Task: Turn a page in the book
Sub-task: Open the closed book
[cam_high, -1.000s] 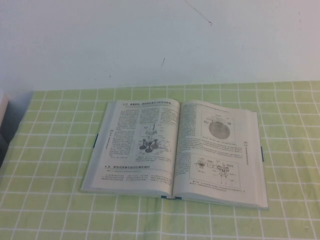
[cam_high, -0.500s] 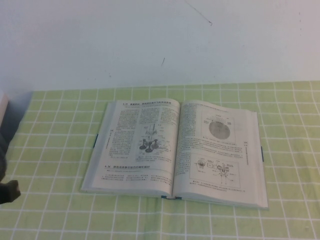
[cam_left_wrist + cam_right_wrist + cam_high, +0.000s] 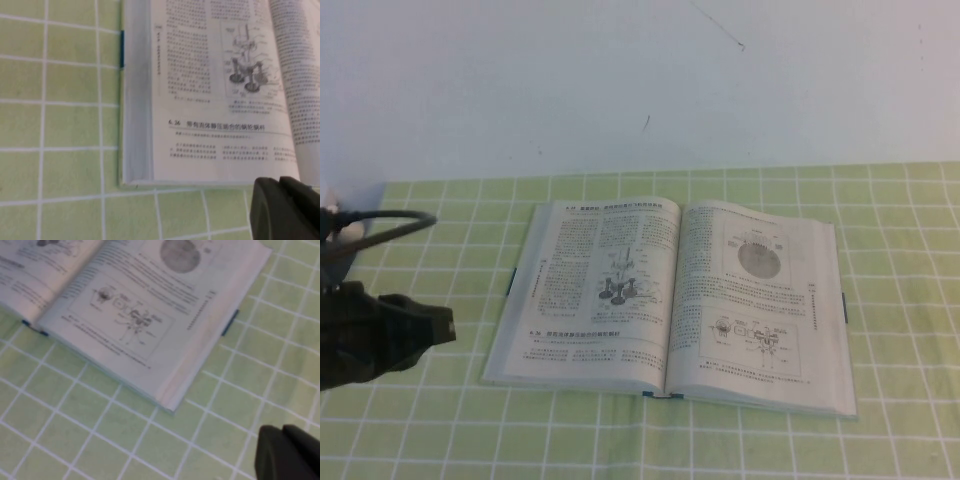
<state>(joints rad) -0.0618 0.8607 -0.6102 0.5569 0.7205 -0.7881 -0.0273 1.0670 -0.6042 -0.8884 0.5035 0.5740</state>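
The left end effector (image 3: 430,325) hangs well above the worktop's (image 3: 440,430) left edge, a dark blocky body with a black cable (image 3: 380,225) arching behind it; whether its fingers are apart or together cannot be told. In the left wrist view only a dark tip of it (image 3: 285,207) shows, just off the book's near edge, close to the spine. The right end effector (image 3: 287,452) is seen only in the right wrist view, as a dark tip over bare cloth beyond the book's near right corner, with its fingers closed together on nothing.

The book (image 3: 670,300) lies open and flat in the middle of the worktop, nothing resting on it. It is thick, with white leaves of dense black print and teal-blue cover edges peeking out at both sides and at the spine. The page (image 3: 755,300), the right-hand leaf, carries a round grey diagram above a wider mechanical drawing. The left leaf (image 3: 595,290) shows an upright valve-like drawing.

The worktop wears a light green cloth with a white grid. Behind its far edge rises a plain white wall (image 3: 640,80).
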